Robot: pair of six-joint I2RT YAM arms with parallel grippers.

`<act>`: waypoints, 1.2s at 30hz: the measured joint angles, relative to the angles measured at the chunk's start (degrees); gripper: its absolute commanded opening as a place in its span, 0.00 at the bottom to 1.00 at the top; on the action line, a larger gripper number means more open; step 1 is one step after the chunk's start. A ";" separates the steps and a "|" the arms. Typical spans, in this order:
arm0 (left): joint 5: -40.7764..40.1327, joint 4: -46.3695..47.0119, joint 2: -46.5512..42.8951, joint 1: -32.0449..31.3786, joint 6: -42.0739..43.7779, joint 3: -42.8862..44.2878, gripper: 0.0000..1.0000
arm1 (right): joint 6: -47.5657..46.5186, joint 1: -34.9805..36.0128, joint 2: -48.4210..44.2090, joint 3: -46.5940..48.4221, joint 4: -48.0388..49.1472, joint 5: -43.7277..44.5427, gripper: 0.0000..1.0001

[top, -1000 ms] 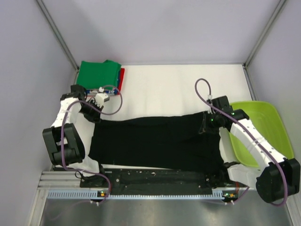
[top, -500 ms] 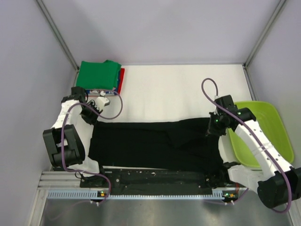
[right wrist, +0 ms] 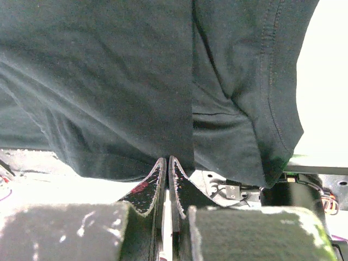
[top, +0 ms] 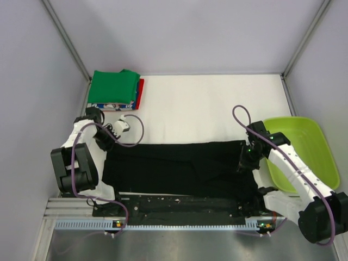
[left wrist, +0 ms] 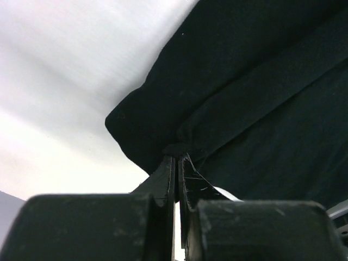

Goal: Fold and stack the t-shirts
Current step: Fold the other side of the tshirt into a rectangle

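Note:
A plain black t-shirt (top: 179, 168) lies spread across the near part of the white table, folded lengthwise. My left gripper (top: 108, 142) is shut on its left far corner; in the left wrist view the fingertips (left wrist: 178, 159) pinch the black cloth (left wrist: 261, 98). My right gripper (top: 244, 161) is shut on the shirt's right edge; in the right wrist view its tips (right wrist: 167, 161) pinch black cloth (right wrist: 109, 81). A stack of folded shirts stands at the far left: green (top: 113, 86) on top, red (top: 141, 91) and blue-white patterned (top: 111, 105) edges showing below.
A lime-green plastic tub (top: 302, 149) sits at the right table edge, beside my right arm. Grey walls close in left, right and behind. A metal rail (top: 163, 217) with the arm bases runs along the near edge, partly covered by the shirt.
Both grippers have moved toward the near edge with the cloth, drawing the shirt's far edge down. The shirt now lies as a narrower, straighter band.

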 measured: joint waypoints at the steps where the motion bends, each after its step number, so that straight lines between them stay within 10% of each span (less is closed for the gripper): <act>1: -0.20 0.02 0.00 0.00 0.44 -0.42 0.01 | 0.13 0.00 0.00 -0.04 -0.07 -0.07 0.00; 14: -2.78 -2.25 0.02 2.29 6.34 -2.03 0.42 | 0.70 1.16 1.62 -0.76 0.24 -0.24 0.00; 23: -1.70 -4.70 -2.10 -6.64 2.49 7.82 0.44 | 1.92 1.22 2.05 -1.46 0.66 -0.31 0.00; 29: 5.07 -6.62 -5.38 -23.85 -1.09 7.72 0.16 | 2.56 1.25 2.01 -1.92 0.81 -0.33 0.00; 36: -0.42 -0.13 4.26 -25.75 -4.68 -1.07 0.10 | 2.56 1.25 1.16 -1.92 0.85 -0.37 0.00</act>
